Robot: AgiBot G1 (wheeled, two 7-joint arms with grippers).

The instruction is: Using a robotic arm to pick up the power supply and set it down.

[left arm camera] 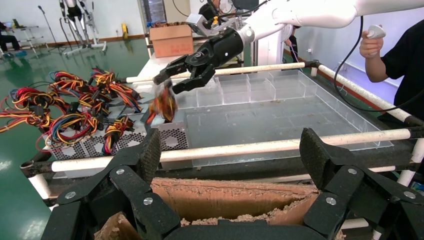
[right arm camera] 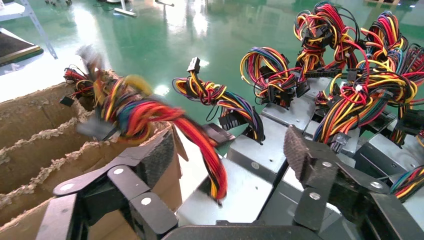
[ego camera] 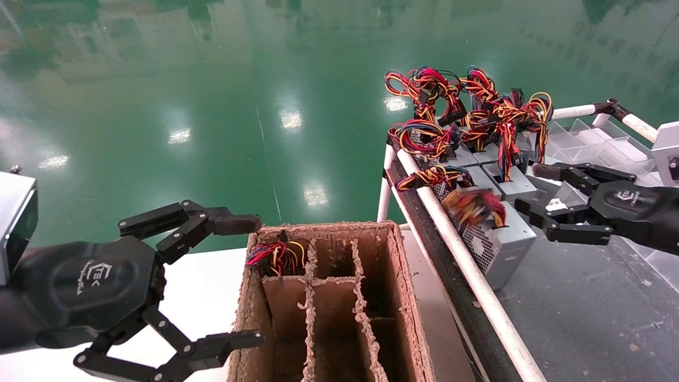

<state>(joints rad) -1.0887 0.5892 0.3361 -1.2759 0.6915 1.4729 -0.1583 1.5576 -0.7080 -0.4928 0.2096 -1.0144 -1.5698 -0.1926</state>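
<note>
The power supply is a silver-grey box with a vent grille, lying at the near end of a row on the dark shelf; its red and yellow wire bundle looks smeared. My right gripper hangs open just beyond the box's right end, nothing between its fingers. In the right wrist view that gripper straddles the box top, apart from it, with the wires draped across. The white robotic arm carries this gripper. My left gripper stands open and holds nothing beside the cardboard box.
A cardboard box with paper dividers stands in front of me; its far-left cell holds a wire bundle. A white pipe rail edges the shelf. Several more supplies with wires and clear bins lie behind. A person stands nearby.
</note>
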